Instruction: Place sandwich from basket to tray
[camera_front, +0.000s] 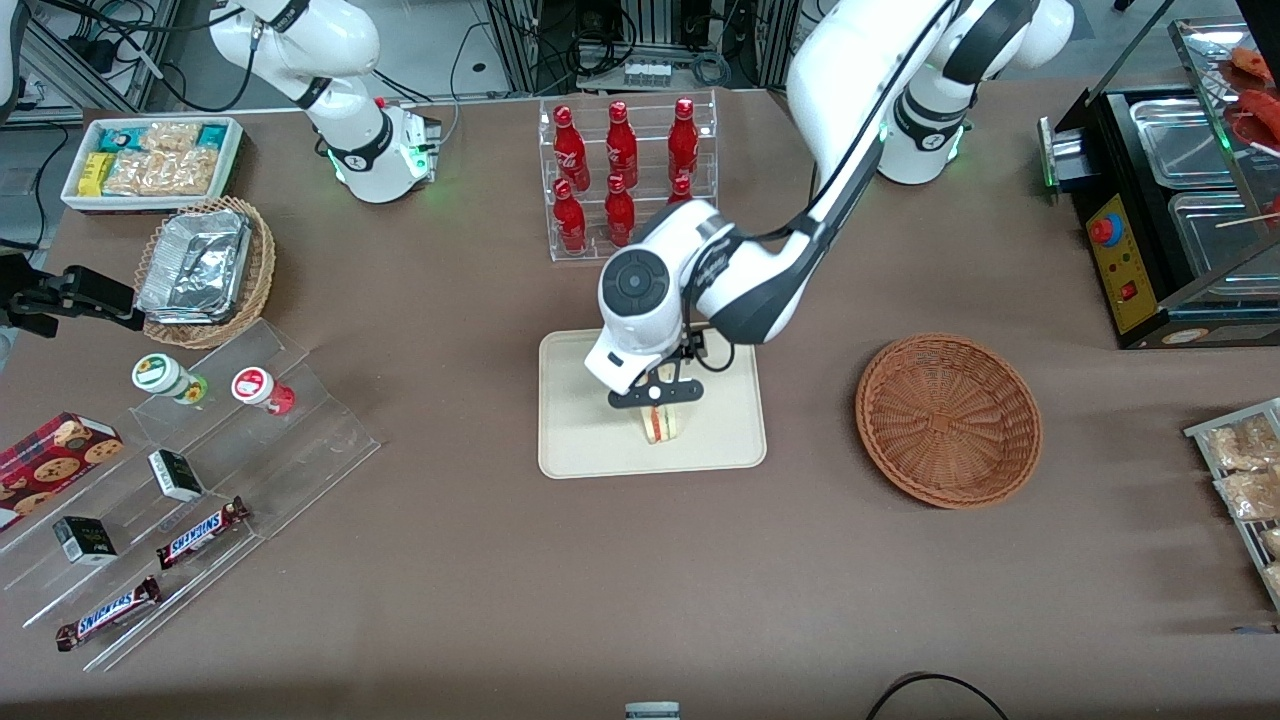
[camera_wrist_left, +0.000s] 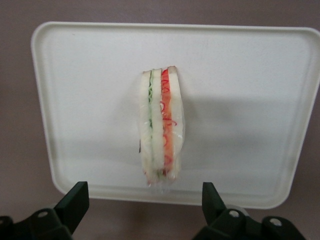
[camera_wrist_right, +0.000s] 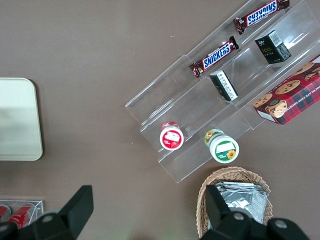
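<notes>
Glossy white arm, dark grey joint bands, black gripper (camera_front: 657, 397) over tray (camera_front: 580, 440)

- The sandwich (camera_wrist_left: 161, 125) is showing white bread with green and red-orange filling stripes.
- The tray (camera_front: 580, 430) is looking plain cream-beige.
- The basket (camera_front: 948, 419) is showing reddish-brown weave.
- The black hand (camera_front: 655, 396), at frame centre, is hanging just above the sandwich, fingers apart.
- The surface (camera_front: 640, 580) is showing dull brown.

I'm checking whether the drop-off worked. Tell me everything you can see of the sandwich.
The sandwich is a wedge of pale white bread with green and red-orange filling layers, apparently wrapped in clear film. It stands on edge on the cream tray, layers facing up. The open gripper is just above it, fingers apart, not touching it.
</notes>
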